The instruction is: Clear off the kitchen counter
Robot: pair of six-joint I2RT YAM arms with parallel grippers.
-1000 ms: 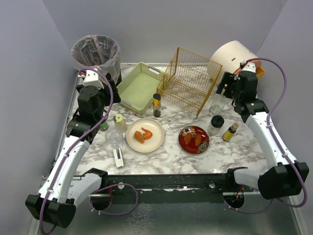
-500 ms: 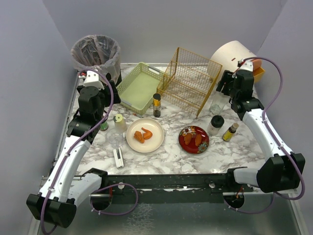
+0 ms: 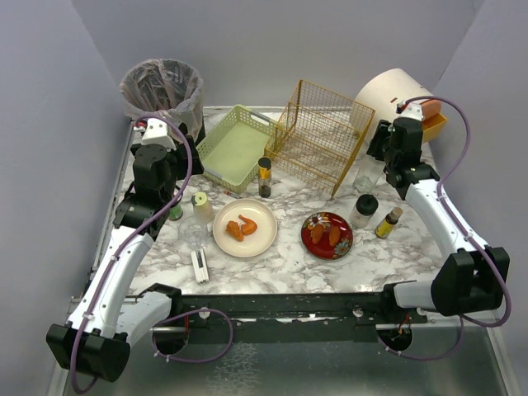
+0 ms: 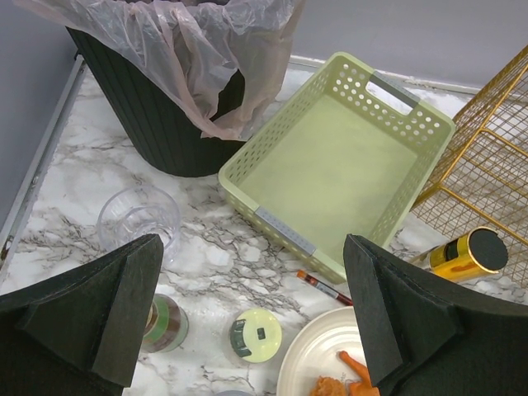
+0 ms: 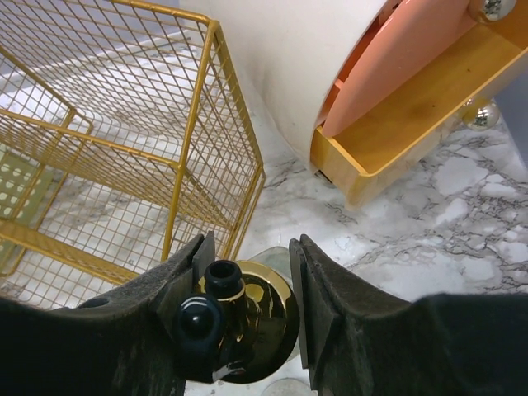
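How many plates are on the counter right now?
2: a white plate near the middle of the counter, and a red plate just right of it. No other seems hidden.

Plain pale grey-lavender walls close the scene on three sides: a back wall [image 3: 272, 41], a left wall [image 3: 41, 165] and a right wall [image 3: 499, 91], all matte. They stand close around the white marble-patterned tabletop [image 3: 280, 268] with its metal rail edging [image 4: 37, 165]. Below its near edge lies a dull grey metal surface [image 3: 272, 371]. The light is soft and even, with faint shadows.
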